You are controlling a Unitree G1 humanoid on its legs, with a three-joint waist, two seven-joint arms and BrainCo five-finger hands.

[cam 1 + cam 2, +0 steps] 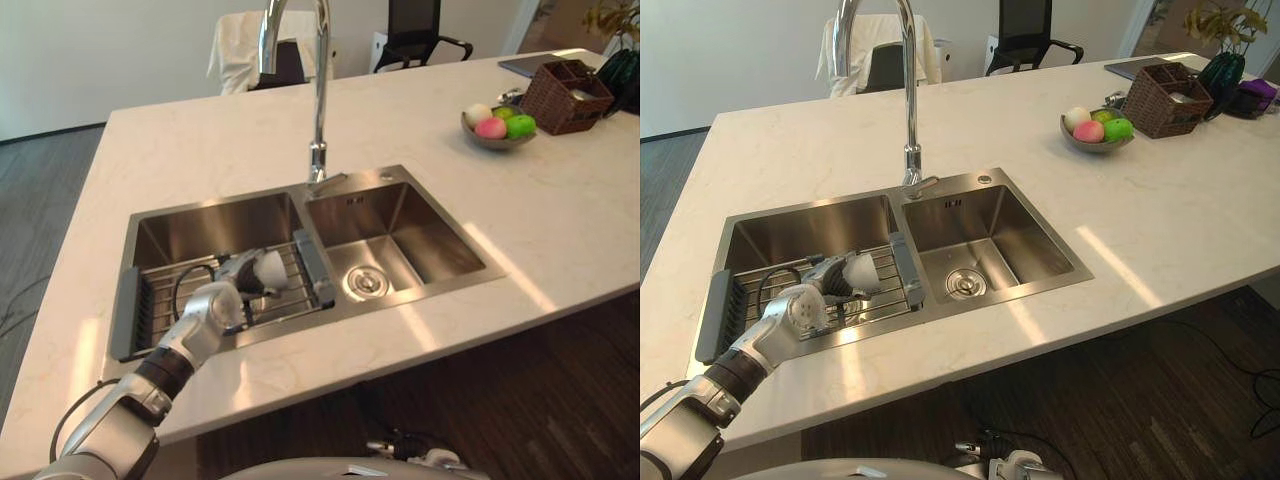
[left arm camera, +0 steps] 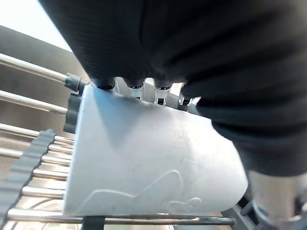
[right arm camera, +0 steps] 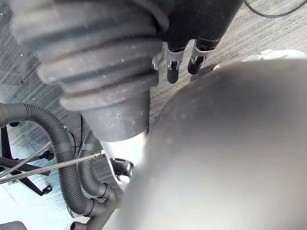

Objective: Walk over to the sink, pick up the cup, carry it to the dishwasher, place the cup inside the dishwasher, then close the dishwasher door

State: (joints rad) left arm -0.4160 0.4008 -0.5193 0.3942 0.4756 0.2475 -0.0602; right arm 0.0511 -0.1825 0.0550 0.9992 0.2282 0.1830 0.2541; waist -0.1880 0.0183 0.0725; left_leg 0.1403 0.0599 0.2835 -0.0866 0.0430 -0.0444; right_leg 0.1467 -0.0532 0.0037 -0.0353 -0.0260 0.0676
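Observation:
A white cup (image 1: pixel 269 268) lies tilted over the wire rack (image 1: pixel 158 298) in the left basin of the steel sink (image 1: pixel 420 300). My left hand (image 1: pixel 222 303) reaches in from the counter's front edge and is open at the cup. In the left wrist view the cup's side (image 2: pixel 144 163) sits close against the palm, and the fingertips show past its top edge. The rack's bars (image 2: pixel 33 124) run under it. My right hand (image 3: pixel 172 64) hangs low beside me over the floor, its fingers relaxed and holding nothing.
A tall faucet (image 1: pixel 319 100) stands behind the divider between the basins. The right basin (image 1: pixel 400 240) holds just its drain (image 1: pixel 366 283). On the counter's far right are a fruit bowl (image 1: pixel 497 128) and a wicker basket (image 1: pixel 565 97). Chairs stand beyond the counter.

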